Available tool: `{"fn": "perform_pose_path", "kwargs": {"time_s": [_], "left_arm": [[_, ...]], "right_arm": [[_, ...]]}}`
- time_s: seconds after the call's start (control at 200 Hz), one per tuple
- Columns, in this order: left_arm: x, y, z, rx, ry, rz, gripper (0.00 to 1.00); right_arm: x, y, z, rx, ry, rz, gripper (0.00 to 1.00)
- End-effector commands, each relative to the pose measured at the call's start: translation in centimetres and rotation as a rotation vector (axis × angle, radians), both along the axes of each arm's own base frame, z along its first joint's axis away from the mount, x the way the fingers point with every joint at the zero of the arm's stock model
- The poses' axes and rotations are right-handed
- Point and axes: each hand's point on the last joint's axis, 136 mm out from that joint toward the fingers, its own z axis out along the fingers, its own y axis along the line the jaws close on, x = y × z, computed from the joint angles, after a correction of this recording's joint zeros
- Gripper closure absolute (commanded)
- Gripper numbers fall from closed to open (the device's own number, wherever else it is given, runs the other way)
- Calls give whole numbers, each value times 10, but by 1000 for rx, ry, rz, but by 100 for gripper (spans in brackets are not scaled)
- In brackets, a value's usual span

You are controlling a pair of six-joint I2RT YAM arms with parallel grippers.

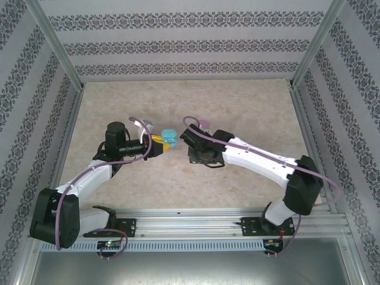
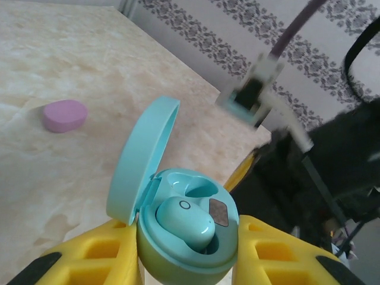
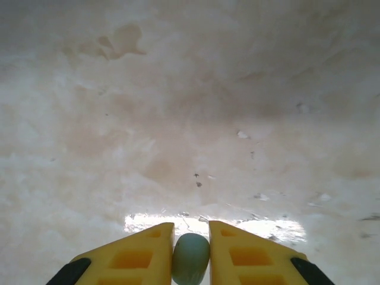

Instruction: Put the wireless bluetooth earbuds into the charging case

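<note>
My left gripper (image 2: 185, 233) is shut on the base of the turquoise charging case (image 2: 189, 249), its yellow fingers (image 2: 98, 255) pressing on both sides. The lid (image 2: 141, 159) stands open to the left. One light blue earbud (image 2: 183, 222) lies in the near pocket, and the pocket behind it (image 2: 200, 191) is bare. From above, the case (image 1: 169, 138) hangs just over the table's middle. My right gripper (image 3: 191, 233) is shut on a second light blue earbud (image 3: 191, 259), pinched between the yellow fingers low over the table.
A shut pink oval case (image 2: 65, 115) lies on the beige tabletop behind the turquoise one, also seen from above as the pink case (image 1: 205, 123). The right arm (image 1: 249, 155) sits close beside the held case. Patterned walls bound the table (image 1: 237, 101).
</note>
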Motion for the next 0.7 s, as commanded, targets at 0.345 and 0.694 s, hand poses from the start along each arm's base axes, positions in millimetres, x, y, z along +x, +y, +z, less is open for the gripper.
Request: {"fn": "perform_pose_path", "kwargs": {"time_s": [0.345, 0.694], "left_arm": [[-46, -40, 29, -38, -216, -215, 94], [-56, -47, 42, -48, -244, -244, 94]], "right_arm": [[-22, -5, 109, -87, -223, 252, 82], [-24, 21, 113, -180, -228, 362, 82]]}}
